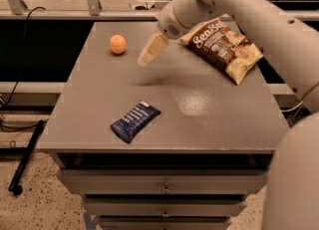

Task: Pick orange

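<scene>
The orange (pixel 118 44) is a small round fruit on the far left part of the grey table (pixel 209 119). My gripper (pixel 147 57) hangs above the table, a little to the right of the orange and apart from it. Its cream-coloured fingers point down and to the left. Nothing shows in it.
A brown snack bag (pixel 223 47) lies at the far right of the table. A dark blue wrapped bar (pixel 134 121) lies near the front left. My white arm reaches in from the upper right. Drawers sit below the table front. A black cable and pole lie on the floor at left.
</scene>
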Controlling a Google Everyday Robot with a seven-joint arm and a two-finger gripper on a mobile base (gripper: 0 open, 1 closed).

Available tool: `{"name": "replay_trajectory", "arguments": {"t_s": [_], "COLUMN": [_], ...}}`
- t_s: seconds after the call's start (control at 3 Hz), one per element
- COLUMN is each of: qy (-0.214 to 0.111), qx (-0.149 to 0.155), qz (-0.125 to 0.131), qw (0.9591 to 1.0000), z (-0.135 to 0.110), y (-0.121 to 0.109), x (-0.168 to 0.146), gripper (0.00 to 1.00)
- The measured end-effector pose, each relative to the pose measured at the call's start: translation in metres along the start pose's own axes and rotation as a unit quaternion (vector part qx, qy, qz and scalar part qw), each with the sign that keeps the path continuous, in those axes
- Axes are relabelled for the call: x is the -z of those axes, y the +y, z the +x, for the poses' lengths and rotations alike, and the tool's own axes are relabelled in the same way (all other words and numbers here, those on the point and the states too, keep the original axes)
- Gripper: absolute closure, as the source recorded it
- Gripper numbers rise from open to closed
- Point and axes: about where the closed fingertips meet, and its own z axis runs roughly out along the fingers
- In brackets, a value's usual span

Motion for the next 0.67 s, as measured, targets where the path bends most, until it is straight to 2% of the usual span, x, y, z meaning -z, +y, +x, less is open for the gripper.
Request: {"name": "replay_trajectory", "arguments": {"t_s": [0.67], "qy": [-0.068], "qx": [-0.028], "qz": [-0.033], "qw": [0.9967], "z": [-0.030], "y": [-0.015], "x": [-0.080], "gripper": [0.00]}}
